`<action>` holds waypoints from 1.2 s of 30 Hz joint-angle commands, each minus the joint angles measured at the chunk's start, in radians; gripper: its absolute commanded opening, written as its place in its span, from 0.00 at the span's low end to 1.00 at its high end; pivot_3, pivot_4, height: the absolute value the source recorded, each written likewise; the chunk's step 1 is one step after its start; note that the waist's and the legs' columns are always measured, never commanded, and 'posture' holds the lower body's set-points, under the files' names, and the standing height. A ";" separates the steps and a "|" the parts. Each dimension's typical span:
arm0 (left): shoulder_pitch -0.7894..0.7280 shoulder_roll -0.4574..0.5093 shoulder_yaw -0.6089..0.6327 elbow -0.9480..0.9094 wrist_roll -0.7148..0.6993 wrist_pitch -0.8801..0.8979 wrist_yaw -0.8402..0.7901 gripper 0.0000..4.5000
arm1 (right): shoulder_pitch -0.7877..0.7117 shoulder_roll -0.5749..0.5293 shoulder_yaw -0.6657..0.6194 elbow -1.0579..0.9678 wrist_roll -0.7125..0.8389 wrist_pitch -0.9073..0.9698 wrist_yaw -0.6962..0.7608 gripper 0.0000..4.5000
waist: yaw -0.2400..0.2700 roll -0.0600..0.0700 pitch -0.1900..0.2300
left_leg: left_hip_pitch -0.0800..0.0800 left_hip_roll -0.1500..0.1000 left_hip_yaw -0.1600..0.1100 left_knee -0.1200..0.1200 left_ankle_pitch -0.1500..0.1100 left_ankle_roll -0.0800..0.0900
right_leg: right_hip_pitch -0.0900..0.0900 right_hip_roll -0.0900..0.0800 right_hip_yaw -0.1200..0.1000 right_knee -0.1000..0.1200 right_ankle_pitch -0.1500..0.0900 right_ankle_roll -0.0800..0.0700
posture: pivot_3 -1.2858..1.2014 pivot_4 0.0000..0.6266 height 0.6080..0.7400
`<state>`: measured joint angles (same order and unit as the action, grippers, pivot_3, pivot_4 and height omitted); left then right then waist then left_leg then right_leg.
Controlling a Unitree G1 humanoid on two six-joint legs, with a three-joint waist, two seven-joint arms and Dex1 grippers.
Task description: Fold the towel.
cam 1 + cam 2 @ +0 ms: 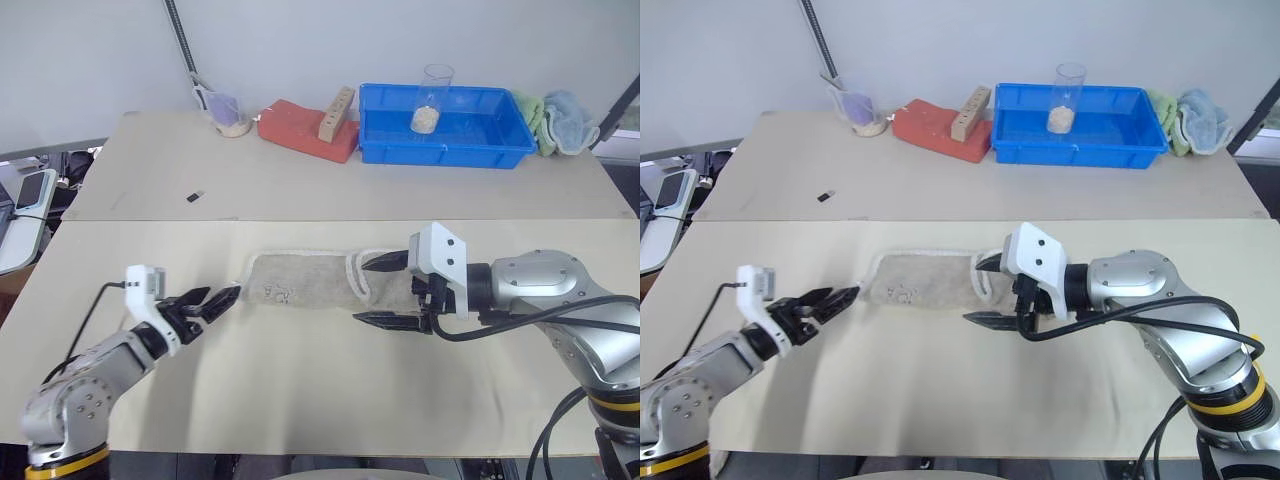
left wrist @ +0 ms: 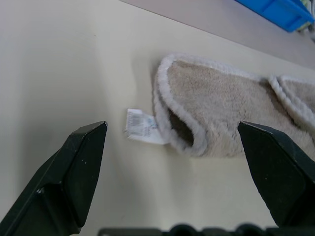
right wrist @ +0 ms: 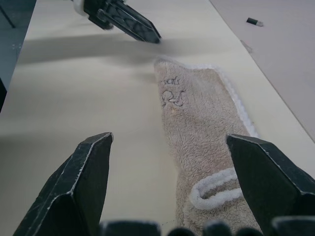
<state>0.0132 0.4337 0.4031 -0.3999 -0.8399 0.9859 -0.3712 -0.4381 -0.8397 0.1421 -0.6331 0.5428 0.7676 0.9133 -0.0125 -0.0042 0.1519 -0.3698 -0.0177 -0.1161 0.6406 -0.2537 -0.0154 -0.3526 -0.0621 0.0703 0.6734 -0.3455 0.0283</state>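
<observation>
The beige towel (image 1: 300, 281) lies folded into a long narrow strip across the middle of the near table, its cream-white hem curling up just right of the strip's middle. A white label (image 2: 141, 127) sticks out from its left end. My left gripper (image 1: 222, 296) hovers just off that left end, open, with nothing between its fingers; the right wrist view shows it beyond the towel (image 3: 132, 23). My right gripper (image 1: 361, 292) is open over the towel's right end, one finger on each side of the strip, gripping nothing. The towel runs away from the right gripper (image 3: 170, 137) along the table.
On the far table stand a blue bin (image 1: 445, 155) holding a clear cup (image 1: 435, 98), a red block (image 1: 300, 133) with a wooden piece on it, a small beaker (image 1: 228, 115), a green cloth (image 1: 530, 115) and a light-blue cloth (image 1: 572, 120). A small black piece (image 1: 196, 196) lies left of centre.
</observation>
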 commanded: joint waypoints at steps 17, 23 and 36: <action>-0.247 -0.005 -0.245 0.141 0.189 0.076 0.117 0.62 | -0.064 -0.013 -0.101 -0.020 0.106 0.046 -0.018 0.91 | 0.003 0.000 0.000 | 0.000 -0.001 0.005 0.000 0.000 0.000 | 0.001 0.001 0.000 -0.001 0.000 0.000 | 0.52 0.24 1.00; -0.264 0.014 -0.309 0.156 0.243 0.093 0.109 0.01 | -0.062 -0.024 -0.118 -0.025 0.131 0.063 -0.023 0.91 | 0.002 0.000 0.000 | -0.001 -0.001 0.005 0.000 0.000 -0.001 | 0.001 0.000 0.000 -0.001 0.000 0.000 | 0.52 0.24 1.00; -0.310 0.074 -0.288 0.063 0.216 0.027 -0.063 0.01 | -0.030 -0.091 -0.190 -0.046 0.190 0.094 -0.009 0.91 | 0.001 0.000 0.000 | -0.002 -0.001 0.005 0.000 0.001 -0.002 | 0.000 0.000 -0.001 -0.002 0.000 0.000 | 0.52 0.24 1.00</action>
<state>-0.2647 0.4780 0.1113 -0.2570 -0.5807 1.0083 -0.3750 -0.4692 -0.9140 0.0012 -0.6473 0.7047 0.8526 0.8947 -0.0112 -0.0047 0.1521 -0.3721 -0.0183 -0.1105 0.6402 -0.2526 -0.0173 -0.3524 -0.0613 0.0693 0.6708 -0.3452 0.0279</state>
